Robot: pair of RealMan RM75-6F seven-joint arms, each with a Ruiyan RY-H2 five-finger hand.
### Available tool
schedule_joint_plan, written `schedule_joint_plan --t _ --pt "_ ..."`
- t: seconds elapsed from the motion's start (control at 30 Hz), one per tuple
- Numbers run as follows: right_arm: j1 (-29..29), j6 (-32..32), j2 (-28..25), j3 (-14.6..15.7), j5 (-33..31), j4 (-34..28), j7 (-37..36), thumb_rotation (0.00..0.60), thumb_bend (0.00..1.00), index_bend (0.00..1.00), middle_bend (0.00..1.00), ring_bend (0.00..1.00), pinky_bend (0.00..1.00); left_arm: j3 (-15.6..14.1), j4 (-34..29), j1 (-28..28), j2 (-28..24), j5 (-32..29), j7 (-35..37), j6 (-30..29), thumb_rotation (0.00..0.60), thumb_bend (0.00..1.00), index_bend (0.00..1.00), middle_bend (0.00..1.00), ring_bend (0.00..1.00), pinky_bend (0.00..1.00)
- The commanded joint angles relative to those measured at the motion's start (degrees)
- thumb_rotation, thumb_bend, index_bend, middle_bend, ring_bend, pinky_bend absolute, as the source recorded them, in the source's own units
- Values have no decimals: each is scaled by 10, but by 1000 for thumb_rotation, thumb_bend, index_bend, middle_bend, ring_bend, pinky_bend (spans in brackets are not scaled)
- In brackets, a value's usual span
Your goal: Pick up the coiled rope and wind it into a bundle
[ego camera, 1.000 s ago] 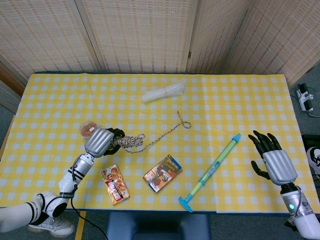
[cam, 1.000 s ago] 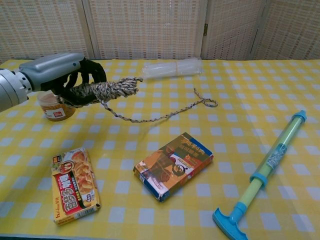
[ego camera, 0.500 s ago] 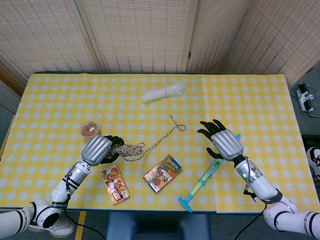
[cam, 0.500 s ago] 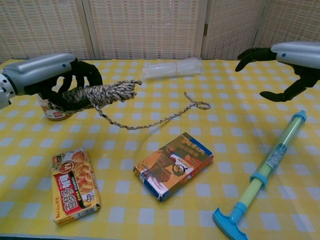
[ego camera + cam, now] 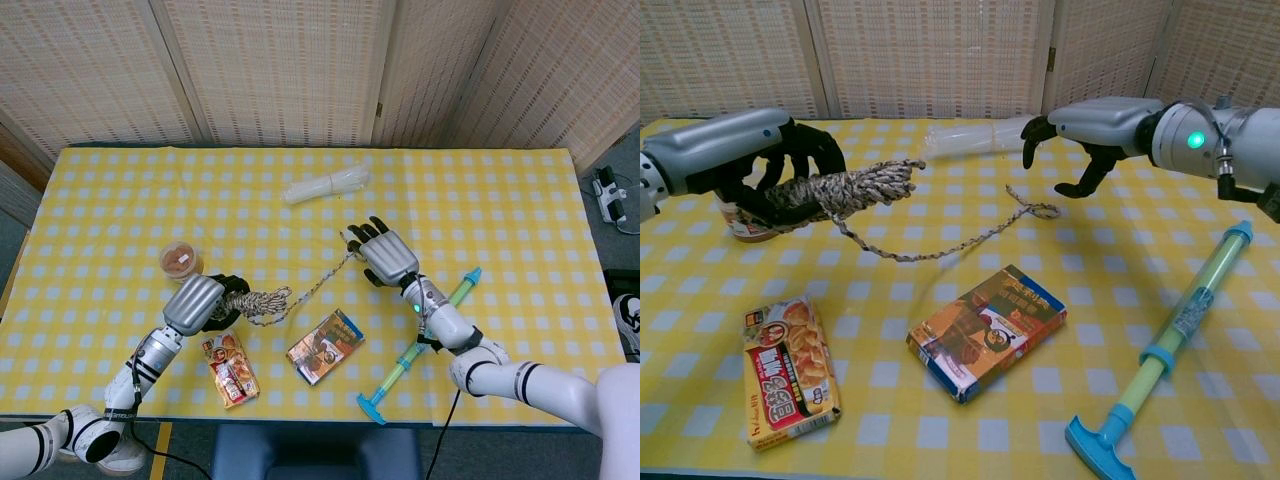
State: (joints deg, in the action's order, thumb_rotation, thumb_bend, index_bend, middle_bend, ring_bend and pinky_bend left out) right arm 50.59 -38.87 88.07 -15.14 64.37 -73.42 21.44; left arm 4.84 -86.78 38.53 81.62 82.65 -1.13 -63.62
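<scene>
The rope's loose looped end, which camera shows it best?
The chest view: the rope's looped end lies plainly on the tablecloth, just below the right robot hand. In the head view that hand crowds the loop, leaving only a sliver visible.

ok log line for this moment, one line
left hand: holds rope coil lifted | right hand: open, above rope's loose end | tail on table

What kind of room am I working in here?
Probably a staged indoor test area, not a home: woven folding screens wall off a table with a yellow checkered cloth, scattered with a snack pack and a toy water pump.
</scene>
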Motion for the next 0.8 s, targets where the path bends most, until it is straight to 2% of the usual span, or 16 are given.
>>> schedule_joint_plan --t 0.03,0.13,0.27,0.8 --pt "20 7 31 2 -27 33 21 600 465 318 120 125 1 1 -3 -2 -1 -1 -2 0 600 580 682 694 642 715" --pt "33 8 56 8 -42 63 36 600 464 326 135 134 11 1 -6 -4 -2 -2 -4 0 600 580 682 694 642 715" --pt "50 9 89 13 -55 107 46 600 404 354 152 151 42 2 -9 -6 -3 -4 -6 2 600 580 682 694 642 715" --pt "100 35 198 15 -61 279 32 600 392 415 192 184 78 7 -6 -6 0 -8 -5 14 600 580 682 694 642 715"
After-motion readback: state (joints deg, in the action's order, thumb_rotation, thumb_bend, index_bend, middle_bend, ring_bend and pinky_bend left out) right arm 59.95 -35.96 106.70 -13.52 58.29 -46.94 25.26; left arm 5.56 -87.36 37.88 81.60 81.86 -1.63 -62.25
